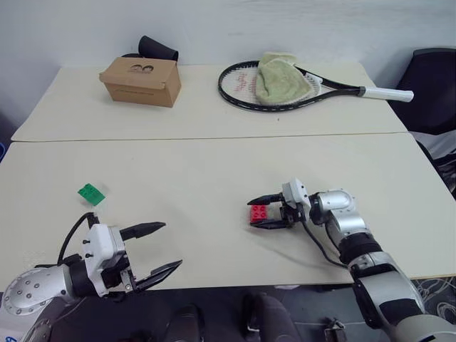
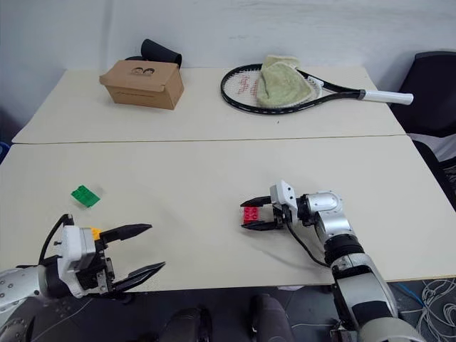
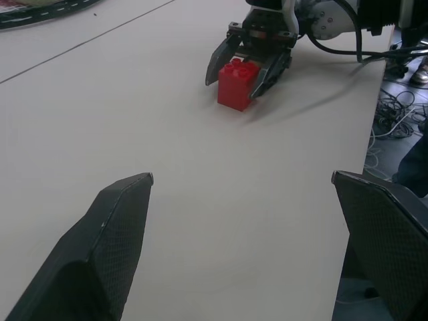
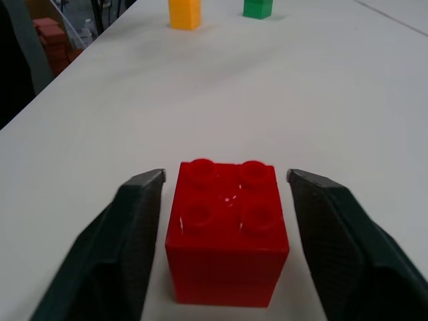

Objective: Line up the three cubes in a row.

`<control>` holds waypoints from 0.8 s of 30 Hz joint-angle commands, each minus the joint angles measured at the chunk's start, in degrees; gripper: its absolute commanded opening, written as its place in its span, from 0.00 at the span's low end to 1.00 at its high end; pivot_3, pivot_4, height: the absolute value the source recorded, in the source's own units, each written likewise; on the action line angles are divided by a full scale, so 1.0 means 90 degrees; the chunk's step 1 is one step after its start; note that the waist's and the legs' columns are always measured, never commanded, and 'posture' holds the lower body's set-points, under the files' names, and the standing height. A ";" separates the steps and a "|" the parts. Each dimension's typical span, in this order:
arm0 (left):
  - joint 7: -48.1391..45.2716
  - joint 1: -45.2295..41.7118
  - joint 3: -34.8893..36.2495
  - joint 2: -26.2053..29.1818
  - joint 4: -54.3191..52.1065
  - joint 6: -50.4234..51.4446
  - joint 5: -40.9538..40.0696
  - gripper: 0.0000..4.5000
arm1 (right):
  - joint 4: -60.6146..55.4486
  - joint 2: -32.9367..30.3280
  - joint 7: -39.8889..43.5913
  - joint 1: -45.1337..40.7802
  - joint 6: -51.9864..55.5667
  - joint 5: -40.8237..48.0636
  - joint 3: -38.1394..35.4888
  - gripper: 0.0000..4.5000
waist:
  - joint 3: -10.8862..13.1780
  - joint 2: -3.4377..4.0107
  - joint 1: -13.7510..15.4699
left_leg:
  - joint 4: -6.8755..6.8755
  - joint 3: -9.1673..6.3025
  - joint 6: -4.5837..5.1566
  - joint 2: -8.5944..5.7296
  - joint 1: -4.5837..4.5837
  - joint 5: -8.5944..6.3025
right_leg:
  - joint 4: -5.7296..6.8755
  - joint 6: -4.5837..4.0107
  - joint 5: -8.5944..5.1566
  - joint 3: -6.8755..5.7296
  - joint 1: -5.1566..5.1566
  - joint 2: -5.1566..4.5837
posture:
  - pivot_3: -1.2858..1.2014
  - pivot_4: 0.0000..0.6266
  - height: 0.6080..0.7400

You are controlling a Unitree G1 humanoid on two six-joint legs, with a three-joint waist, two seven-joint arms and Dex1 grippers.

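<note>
The table has a smooth, matt cream top, like laminate. The red brick is glossy moulded plastic, catching small highlights on its studs; the green brick at lower left and the yellow-orange brick look like the same hard plastic. The right gripper and left gripper have black fingers with a finely textured, matt, mesh-like surface, on arms of satin silver metal and white plastic. At upper left, the box is plain brown matt cardboard. The racket at top centre has a glossy dark frame and white wrapped grip, with a soft, nubby pale-green towel draped on it.
</note>
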 commanded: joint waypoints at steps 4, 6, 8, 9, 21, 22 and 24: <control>0.0264 0.0660 0.1476 -0.0316 -0.0445 -0.0015 -0.0537 1.00 | -0.1554 -0.0341 -0.0072 0.0213 0.0246 0.0799 -0.0808 0.99 | 0.0001 0.0001 -0.0005 | -0.0001 0.0000 0.0000 0.0001 -0.0006 -0.0002 | -0.0001 0.0000 0.0000 0.0000 -0.0007 -0.0001 | 0.52 0.24 1.00; 0.0376 0.1051 0.2038 -0.0627 -0.0393 -0.0086 -0.0666 1.00 | -0.2233 -0.0543 -0.0070 0.0534 0.0633 0.1128 -0.1000 0.99 | 0.0001 0.0002 0.0011 | -0.0001 0.0000 0.0001 0.0000 -0.0006 -0.0004 | -0.0004 0.0000 0.0000 -0.0001 -0.0008 -0.0003 | 0.52 0.24 1.00; 0.0524 0.1354 0.2610 -0.1024 -0.0151 -0.0212 -0.0778 1.00 | -0.2864 -0.0690 -0.0047 0.1024 0.0893 0.1412 -0.1145 0.99 | 0.0000 0.0000 0.0027 | -0.0003 -0.0001 0.0003 0.0000 -0.0006 -0.0009 | -0.0011 0.0000 0.0000 -0.0003 -0.0006 -0.0003 | 0.52 0.24 1.00; 0.0604 0.1479 0.2943 -0.1244 0.0100 -0.0306 -0.0828 1.00 | -0.3122 -0.0745 0.0041 0.1327 0.0903 0.1529 -0.1202 0.99 | 0.0000 -0.0001 0.0031 | -0.0004 -0.0002 0.0003 0.0000 -0.0006 -0.0009 | -0.0014 0.0000 0.0000 -0.0005 -0.0004 -0.0002 | 0.52 0.24 1.00; 0.0781 0.1302 0.4246 -0.1430 0.3077 -0.0658 -0.1055 1.00 | -0.4573 -0.0698 -0.0973 0.2760 0.1238 0.1854 -0.1605 0.99 | 0.0004 -0.0040 0.0126 | -0.0001 -0.0025 -0.0016 0.0000 -0.0013 -0.0023 | -0.0040 -0.0007 -0.0003 -0.0032 -0.0005 0.0000 | 0.52 0.24 1.00; 0.0761 0.1174 0.4177 -0.1288 0.3141 -0.0613 -0.1061 1.00 | -0.4600 -0.0686 -0.0994 0.2763 0.1212 0.1838 -0.1603 0.99 | 0.0004 -0.0041 0.0171 | 0.0001 -0.0035 -0.0023 0.0002 -0.0018 -0.0027 | -0.0042 -0.0011 -0.0003 -0.0046 -0.0004 -0.0001 | 0.52 0.24 1.00; 0.0662 0.0895 0.3936 -0.0936 0.3264 -0.0495 -0.0979 1.00 | -0.4593 -0.0661 -0.1032 0.2715 0.1140 0.1776 -0.1581 0.99 | 0.0003 -0.0042 0.0193 | 0.0000 -0.0035 -0.0029 0.0002 -0.0021 -0.0029 | -0.0043 -0.0015 0.0000 -0.0050 -0.0001 -0.0004 | 0.52 0.24 1.00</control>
